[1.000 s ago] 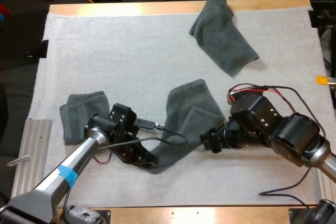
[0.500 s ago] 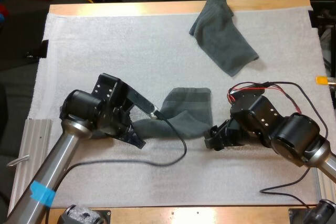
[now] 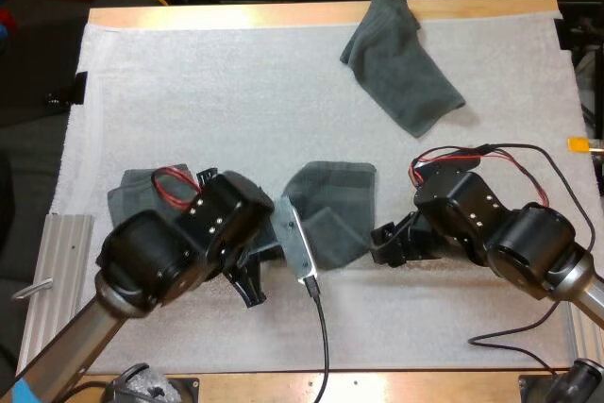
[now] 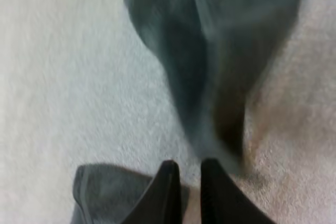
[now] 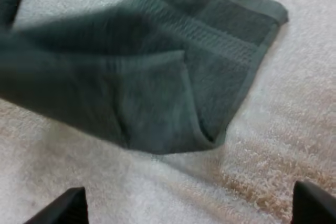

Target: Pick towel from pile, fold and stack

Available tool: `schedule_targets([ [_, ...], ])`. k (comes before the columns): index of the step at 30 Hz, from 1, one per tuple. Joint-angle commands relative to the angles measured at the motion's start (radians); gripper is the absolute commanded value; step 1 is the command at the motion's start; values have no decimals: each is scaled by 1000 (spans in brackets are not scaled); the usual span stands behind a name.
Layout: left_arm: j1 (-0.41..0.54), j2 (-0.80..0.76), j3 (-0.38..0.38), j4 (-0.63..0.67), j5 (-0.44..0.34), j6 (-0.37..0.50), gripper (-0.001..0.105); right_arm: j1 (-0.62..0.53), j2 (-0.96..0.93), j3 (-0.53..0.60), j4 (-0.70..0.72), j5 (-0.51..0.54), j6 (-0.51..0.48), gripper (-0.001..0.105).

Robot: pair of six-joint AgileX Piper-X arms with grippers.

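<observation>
**Left gripper empty above the towel, right gripper spread beside it**

High view: the towel (image 3: 335, 200) lies on the mat (image 3: 189, 92) at mid-table, between the two arms, with its near left part doubled over onto itself. The left gripper (image 3: 250, 280) is above the towel's near left edge, and its arm covers part of a left towel (image 3: 132, 197), which lies flat on the mat. The right gripper (image 3: 382, 238) is just beside the towel's right edge, well above the mat. A far towel (image 3: 401, 68) lies loosely crumpled near the mat's far side, well apart from both grippers.

Left wrist view: the left fingers (image 4: 168, 192) are pressed nearly together, with only a thin slit between them. The towel narrows to a point near their tips, but they hold nothing. The left towel lies beside the fingers.

Right wrist view: the right fingers (image 5: 73, 205) stand wide apart, holding nothing. The towel's folded corner lies ahead of them on the mat, clear of both.
</observation>
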Motion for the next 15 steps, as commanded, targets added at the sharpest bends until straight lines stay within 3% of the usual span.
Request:
schedule_targets([
  [1, -3, 3, -6, 2, -16, 7, 6, -4, -11, -1, 9, 6, -13, 74],
  [3, -2, 3, -6, -4, -15, -5, 0, -4, -11, 7, 9, 6, -14, 74],
  [9, 0, 3, -6, 0, -17, -42, 3, -4, -11, 50, 10, 2, -20, 74],
  [11, 0, 3, -6, 0, -17, -66, 12, -4, -11, 66, 7, -1, -23, 74],
  [15, 0, 3, -6, 0, -17, -124, 48, -4, -11, 81, 0, -1, -28, 74],
])
